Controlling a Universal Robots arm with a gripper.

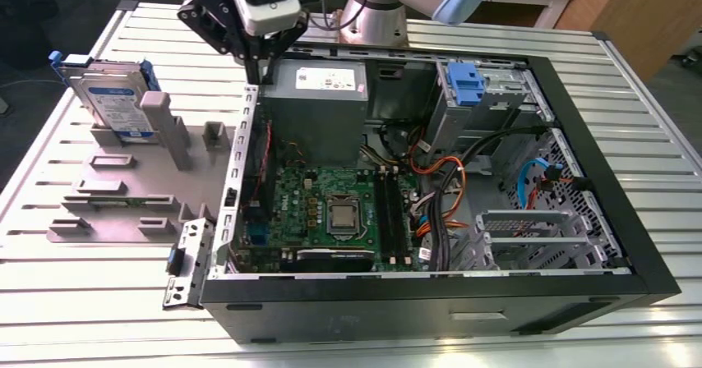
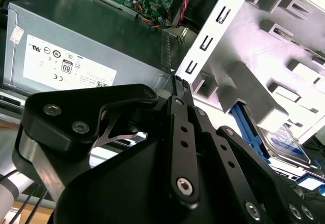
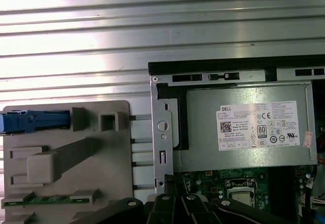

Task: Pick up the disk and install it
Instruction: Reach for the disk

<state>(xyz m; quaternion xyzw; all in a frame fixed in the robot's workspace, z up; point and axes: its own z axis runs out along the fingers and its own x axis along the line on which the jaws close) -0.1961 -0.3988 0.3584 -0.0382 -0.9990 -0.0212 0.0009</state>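
Opening stage: pick-up and installing both pending.
Working over the worktop (image 1: 614, 89) at the open computer case (image 1: 439, 290); leaving the disk (image 1: 115, 101) upright in the grey fixture (image 1: 121, 195) beside it, ungrasped; holding the pincer (image 1: 255, 74) pressed together, pinching nothing, above the case wall.

This looked like a robotics lab or assembly workshop: a ribbed aluminium bench (image 1: 614, 80) carried an opened desktop computer case (image 1: 439, 306) with its motherboard (image 1: 329, 195) bared, a grey moulded fixture plate (image 1: 121, 204) lay toward the exterior view's left, and a robot arm (image 1: 373, 15) rose at the far edge, with wooden furniture (image 1: 642, 11) beyond
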